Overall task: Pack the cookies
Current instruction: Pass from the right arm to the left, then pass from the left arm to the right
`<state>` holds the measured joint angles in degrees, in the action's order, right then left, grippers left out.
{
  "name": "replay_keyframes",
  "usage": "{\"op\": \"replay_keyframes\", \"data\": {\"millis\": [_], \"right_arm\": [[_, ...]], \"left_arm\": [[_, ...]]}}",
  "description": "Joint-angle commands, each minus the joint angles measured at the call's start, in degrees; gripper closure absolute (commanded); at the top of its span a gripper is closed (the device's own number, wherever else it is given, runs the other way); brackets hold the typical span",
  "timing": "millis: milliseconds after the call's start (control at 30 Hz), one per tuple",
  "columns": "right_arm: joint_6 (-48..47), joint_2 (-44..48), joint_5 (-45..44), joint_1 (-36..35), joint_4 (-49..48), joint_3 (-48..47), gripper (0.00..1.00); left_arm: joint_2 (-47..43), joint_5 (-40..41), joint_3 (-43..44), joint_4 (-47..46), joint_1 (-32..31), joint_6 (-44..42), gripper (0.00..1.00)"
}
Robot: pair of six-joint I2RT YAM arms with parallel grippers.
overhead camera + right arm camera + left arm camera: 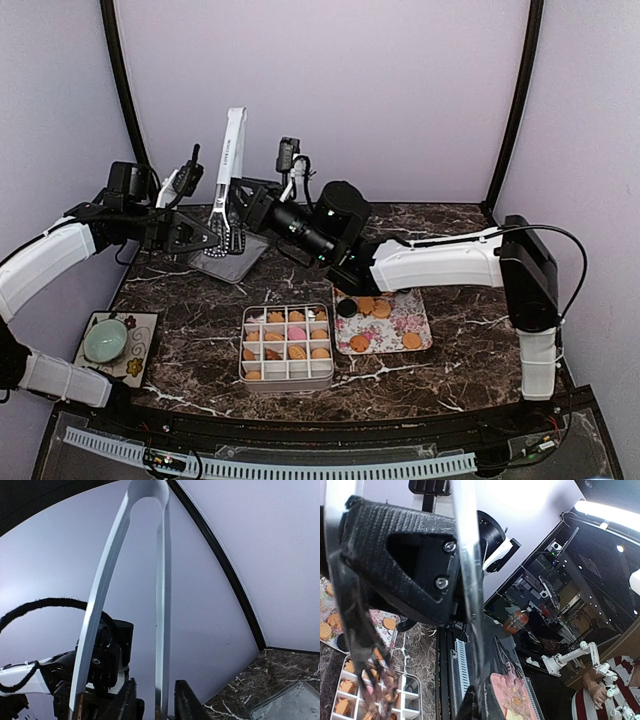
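Leftmost, left gripper closed on lower end of upright tongs, tong tips above clear tray at back. Just right, right gripper with fingers either side of one tong arm; clamped or loose, cannot tell. Nearer, mid-table, cookies filling most cells of divided box; more loose on flowered tray just beside box's right.
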<state>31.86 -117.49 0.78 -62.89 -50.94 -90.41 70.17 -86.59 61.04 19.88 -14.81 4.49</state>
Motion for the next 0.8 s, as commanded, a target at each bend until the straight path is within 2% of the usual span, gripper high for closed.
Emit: {"op": "replay_keyframes", "data": {"millis": [0, 33, 67, 133, 200, 367, 567, 767], "right_arm": [[0.9, 4.63, 6.32, 1.57, 1.5, 1.23, 0.48], [1.77, 5.7, 8.78, 2.6, 3.38, 1.89, 0.32], [2.53, 6.63, 11.77, 3.9, 5.9, 2.32, 0.24], [3.46, 8.41, 17.96, 6.64, 11.27, 2.79, 0.14], [3.55, 10.21, 24.01, 8.96, 15.45, 3.65, 0.1], [0.28, 11.9, 35.49, 12.68, 27.35, -0.56, 0.07], [-5.82, 8.12, 37.73, 12.87, 44.17, -11.31, 0.07], [-4.8, 6.64, 40.91, 12.72, 43.7, -12.49, 0.1]], "left_arm": [[-0.58, -0.62, 1.98, 6.01, -0.08, -6.84, 1.0], [-0.08, -0.09, 2.71, 8.19, -0.15, -8.92, 1.0], [0.41, 0.17, 3.4, 10.21, -0.11, -10.86, 1.0], [1.37, 0.67, 4.92, 14.89, -0.14, -14.82, 1.0], [2.31, 1.73, 6.23, 19.38, -0.21, -19.29, 1.0], [3.61, 5.71, 6.65, 27.01, -0.18, -29.2, 1.0], [5.06, 10.63, 7.95, 34.11, -0.22, -37.42, 1.0], [5.34, 13.31, 8.75, 35.89, -0.18, -40.41, 1.0]]}}
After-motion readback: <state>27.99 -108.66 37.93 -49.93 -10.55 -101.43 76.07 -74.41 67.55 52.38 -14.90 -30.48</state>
